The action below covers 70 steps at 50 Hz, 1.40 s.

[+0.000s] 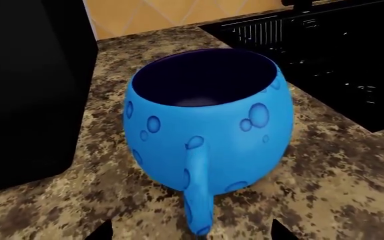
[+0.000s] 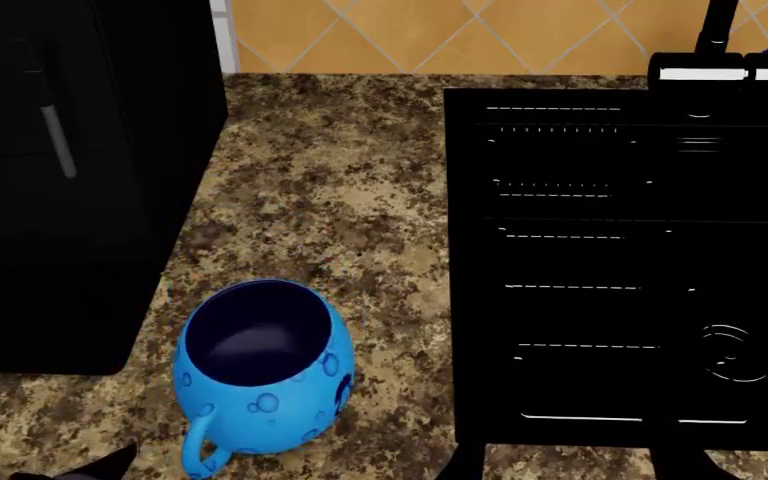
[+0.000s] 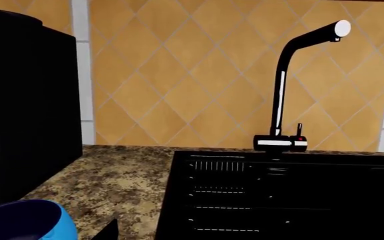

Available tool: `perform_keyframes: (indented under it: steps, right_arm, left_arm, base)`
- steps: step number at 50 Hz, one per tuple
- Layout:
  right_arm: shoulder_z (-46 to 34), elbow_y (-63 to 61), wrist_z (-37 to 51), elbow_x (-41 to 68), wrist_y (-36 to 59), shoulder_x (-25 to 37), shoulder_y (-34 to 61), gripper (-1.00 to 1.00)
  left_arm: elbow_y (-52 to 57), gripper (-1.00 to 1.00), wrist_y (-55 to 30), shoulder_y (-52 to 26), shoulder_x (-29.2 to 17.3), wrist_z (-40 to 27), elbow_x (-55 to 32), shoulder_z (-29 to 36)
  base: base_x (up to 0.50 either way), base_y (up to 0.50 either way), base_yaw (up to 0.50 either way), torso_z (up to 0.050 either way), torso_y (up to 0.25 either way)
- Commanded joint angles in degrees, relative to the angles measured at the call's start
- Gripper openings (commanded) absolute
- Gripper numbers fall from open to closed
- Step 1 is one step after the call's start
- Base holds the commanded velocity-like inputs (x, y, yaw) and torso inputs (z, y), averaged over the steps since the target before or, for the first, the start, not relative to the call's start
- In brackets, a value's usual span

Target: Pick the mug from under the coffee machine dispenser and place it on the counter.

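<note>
The blue spotted mug (image 2: 264, 375) stands upright on the speckled granite counter (image 2: 344, 190), just right of the black coffee machine (image 2: 77, 180). Its handle points toward me. In the left wrist view the mug (image 1: 209, 120) fills the middle, and its handle hangs between the two spread fingertips of my left gripper (image 1: 192, 233), which is open and not touching it. My right gripper (image 3: 192, 235) is open and empty by the sink's near edge. The mug's rim (image 3: 22, 220) shows at the corner of that view.
A black sink (image 2: 624, 260) with a ridged drainboard is set into the counter to the right of the mug. A black faucet (image 3: 292, 75) stands behind it against the tan tiled wall (image 3: 178, 75). A grey spout (image 2: 57, 140) shows on the machine's front.
</note>
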Motion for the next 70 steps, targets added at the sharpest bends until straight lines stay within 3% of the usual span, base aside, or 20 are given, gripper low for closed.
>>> perform_keyframes:
  steps: [1, 21, 49, 70]
  right_arm:
    - [0.13, -0.1, 0.03, 0.1, 0.1, 0.08, 0.03, 1.0]
    - [0.54, -0.73, 0.04, 0.69, 0.9, 0.43, 0.86, 1.0]
    - [0.61, -4.58, 2.08, 0.71, 3.51, 1.51, 1.68, 1.0]
    - [0.83, -6.11, 3.09, 0.32, 4.27, 2.34, 1.64, 1.0]
  left_arm:
    - [7.45, 1.0, -1.12, -1.09, -3.0, -3.17, -1.52, -0.8]
    - [22.74, 1.0, -2.94, -7.42, -10.13, -10.6, -8.04, -5.84]
    - [25.88, 1.0, 2.39, -7.35, -19.21, -19.16, -12.93, -11.5]
    - [26.88, 1.0, 4.47, -6.92, -22.23, -20.07, -13.35, -12.98]
  base:
    - [0.0, 0.0, 0.0, 0.0, 0.0]
    - [0.0, 0.0, 0.0, 0.0, 0.0]
    - [0.0, 0.0, 0.0, 0.0, 0.0]
    - [0.0, 0.0, 0.0, 0.0, 0.0]
